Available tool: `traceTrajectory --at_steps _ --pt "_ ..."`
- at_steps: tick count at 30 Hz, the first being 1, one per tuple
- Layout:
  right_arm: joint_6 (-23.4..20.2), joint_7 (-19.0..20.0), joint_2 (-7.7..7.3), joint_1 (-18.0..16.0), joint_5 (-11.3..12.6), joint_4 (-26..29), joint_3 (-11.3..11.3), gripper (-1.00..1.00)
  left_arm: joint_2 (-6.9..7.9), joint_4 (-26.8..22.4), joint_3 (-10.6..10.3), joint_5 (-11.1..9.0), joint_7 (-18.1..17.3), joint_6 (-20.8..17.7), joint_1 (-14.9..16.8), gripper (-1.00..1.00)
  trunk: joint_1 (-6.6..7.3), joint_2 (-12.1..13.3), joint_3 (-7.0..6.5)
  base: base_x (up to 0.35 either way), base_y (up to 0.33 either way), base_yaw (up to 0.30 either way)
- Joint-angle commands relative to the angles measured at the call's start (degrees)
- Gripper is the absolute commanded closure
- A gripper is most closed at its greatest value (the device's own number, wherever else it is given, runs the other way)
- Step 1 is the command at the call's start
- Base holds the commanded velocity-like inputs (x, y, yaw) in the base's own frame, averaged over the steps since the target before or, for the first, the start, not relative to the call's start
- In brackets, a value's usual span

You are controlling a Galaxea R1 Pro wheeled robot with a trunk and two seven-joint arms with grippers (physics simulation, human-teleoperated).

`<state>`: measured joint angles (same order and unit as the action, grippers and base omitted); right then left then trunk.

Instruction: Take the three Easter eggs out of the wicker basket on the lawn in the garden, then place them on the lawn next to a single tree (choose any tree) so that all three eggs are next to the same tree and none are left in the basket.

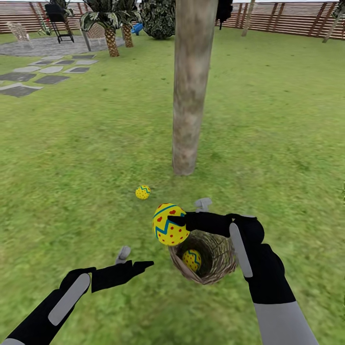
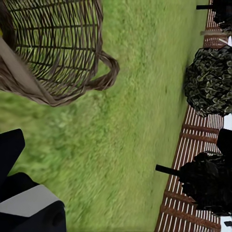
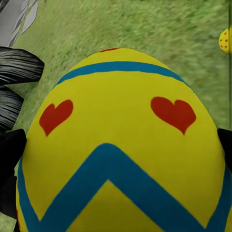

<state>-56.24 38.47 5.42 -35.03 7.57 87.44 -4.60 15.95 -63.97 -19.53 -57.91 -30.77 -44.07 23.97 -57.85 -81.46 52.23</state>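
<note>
Head view high over lawn (image 1: 72, 158); wrist views close on basket (image 2: 53, 48), egg (image 3: 121, 145).

A fenced garden: lawn (image 1: 268, 120), slat fence (image 1: 287, 19), palms (image 1: 111, 28)

Far back, a brown fence (image 1: 287, 19) made of long flat boards runs across the yard. A big, round, dark bush (image 1: 158, 18) sits in front of it. Two short palm trees (image 1: 111, 28) with bumpy trunks stand to its left. Past them is a grey stone patio (image 1: 48, 45). A black grill (image 1: 58, 19) stands on it, and a light chair (image 1: 19, 31) sits at its far left. Flat grey stepping stones (image 1: 33, 76) lie in the grass near the patio. A small blue thing (image 1: 137, 28) shows by the palms, too far off to tell what it is. The light is soft and even.
</note>
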Motion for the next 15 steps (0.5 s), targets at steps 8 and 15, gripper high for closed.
traceTrajectory --at_steps 8,15 --pt "-0.45 -0.18 0.04 -0.04 0.48 0.01 0.03 1.00 0.05 -0.09 0.02 -0.36 0.01 -0.32 0.03 -1.00 0.00 -0.02 -0.70 0.000 0.000 -0.171" --pt "-0.45 -0.15 0.05 -0.04 0.50 0.01 0.03 1.00 0.05 -0.09 -0.01 -0.36 0.01 -0.32 0.02 -1.00 0.00 -0.02 -1.34 0.000 0.000 -0.173"
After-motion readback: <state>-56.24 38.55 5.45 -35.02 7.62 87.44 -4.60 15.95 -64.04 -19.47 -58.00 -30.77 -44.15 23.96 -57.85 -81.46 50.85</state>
